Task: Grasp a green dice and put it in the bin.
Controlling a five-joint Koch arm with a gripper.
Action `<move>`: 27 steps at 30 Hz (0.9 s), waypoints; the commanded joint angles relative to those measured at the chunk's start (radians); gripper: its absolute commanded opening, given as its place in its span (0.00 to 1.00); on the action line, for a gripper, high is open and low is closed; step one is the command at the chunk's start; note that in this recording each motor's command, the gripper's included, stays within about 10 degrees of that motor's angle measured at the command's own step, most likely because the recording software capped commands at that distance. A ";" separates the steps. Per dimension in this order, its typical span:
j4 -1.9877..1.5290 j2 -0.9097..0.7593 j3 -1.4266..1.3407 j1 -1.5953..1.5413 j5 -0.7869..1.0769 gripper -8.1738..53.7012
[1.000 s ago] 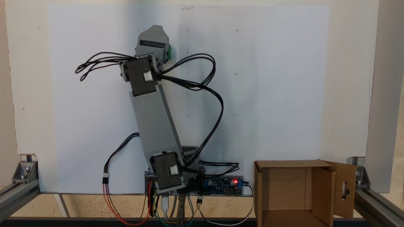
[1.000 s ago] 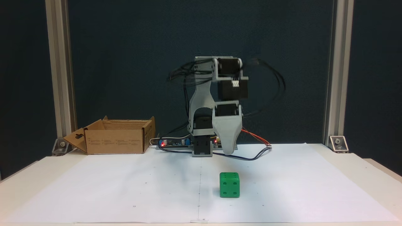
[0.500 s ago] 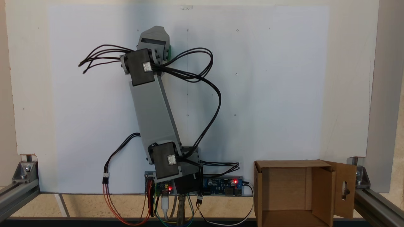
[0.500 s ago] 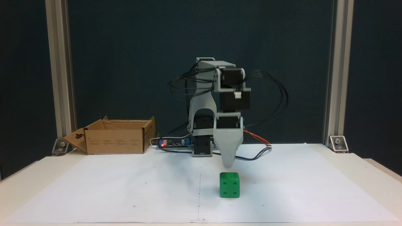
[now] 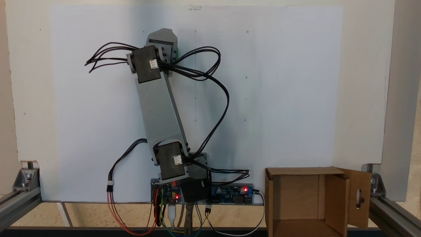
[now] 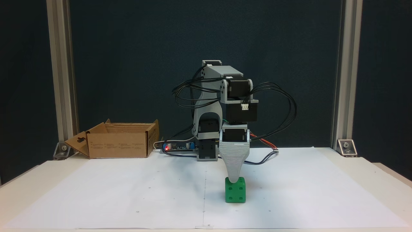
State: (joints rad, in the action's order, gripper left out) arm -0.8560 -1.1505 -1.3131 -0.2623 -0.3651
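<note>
Fingers lowered onto green dice top | tip overlaps dice | spread: cannot tell

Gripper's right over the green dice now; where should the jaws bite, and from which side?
From straight above: the green dice sits flat on the paper, its sides upright. Probably close on two opposite vertical faces, at mid-height below the rounded edges. The gripper already overlaps its top edge.

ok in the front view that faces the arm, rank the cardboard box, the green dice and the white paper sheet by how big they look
Largest to smallest as they look in that fixed view:
1. the white paper sheet
2. the cardboard box
3. the green dice
The box stands farther from the camera than the dice and looks bigger all the same, so the order seems safe.
</note>
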 commanded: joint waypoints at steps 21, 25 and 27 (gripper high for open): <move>0.052 0.084 0.012 -0.012 -0.044 0.83; 0.052 0.098 0.012 -0.012 -0.044 0.83; 0.052 0.098 0.012 -0.012 -0.044 0.83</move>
State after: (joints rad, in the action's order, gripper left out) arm -0.8038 -1.0431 -1.3177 -0.2638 -0.3651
